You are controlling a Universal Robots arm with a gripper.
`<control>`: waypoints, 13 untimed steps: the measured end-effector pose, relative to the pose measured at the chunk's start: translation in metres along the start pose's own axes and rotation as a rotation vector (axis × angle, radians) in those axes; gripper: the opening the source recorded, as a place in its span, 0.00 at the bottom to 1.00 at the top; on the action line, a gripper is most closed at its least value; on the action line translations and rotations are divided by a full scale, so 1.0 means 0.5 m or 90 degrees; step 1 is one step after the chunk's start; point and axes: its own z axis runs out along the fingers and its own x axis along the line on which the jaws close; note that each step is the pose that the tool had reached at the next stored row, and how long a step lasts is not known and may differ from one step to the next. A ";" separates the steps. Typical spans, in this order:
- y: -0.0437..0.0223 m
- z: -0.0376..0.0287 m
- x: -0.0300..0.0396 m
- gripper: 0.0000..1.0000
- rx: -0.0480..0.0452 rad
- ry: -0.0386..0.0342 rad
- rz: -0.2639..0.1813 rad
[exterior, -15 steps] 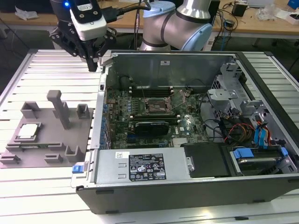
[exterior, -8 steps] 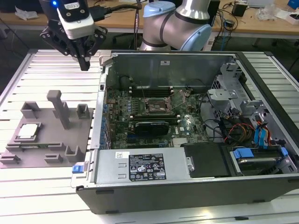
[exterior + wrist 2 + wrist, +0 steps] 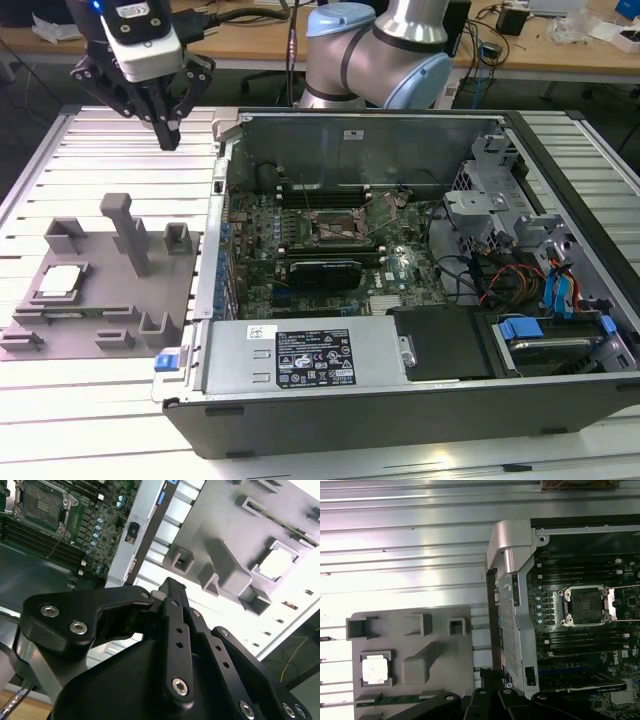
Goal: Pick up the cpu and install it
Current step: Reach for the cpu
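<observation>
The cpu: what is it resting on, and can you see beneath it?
The cpu lies flat, framed by low walls of the grey fixture plate, which sits on the slatted table. The plate surface directly under the chip is covered by it, so unseen.

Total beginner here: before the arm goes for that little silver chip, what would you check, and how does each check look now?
1. The cpu lies flat in its recess on the fixture plate: ok.
2. Nothing covers the cpu: ok.
3. The gripper is over the cpu: not ok, it hangs high, off to one side of it.
4. The fingers are open for a grasp: not ok, they look shut and empty.
5. The socket is empty: ok.
6. The socket's cover is clear: ok.
</observation>
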 end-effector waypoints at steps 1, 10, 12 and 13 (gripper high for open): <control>0.000 0.000 0.003 0.11 0.0000 -0.0002 0.000; 0.004 -0.002 0.038 0.11 -0.0002 -0.0030 0.000; 0.004 -0.002 0.046 0.11 -0.0003 -0.0036 0.000; 0.005 -0.002 0.051 0.11 -0.0003 -0.0040 0.000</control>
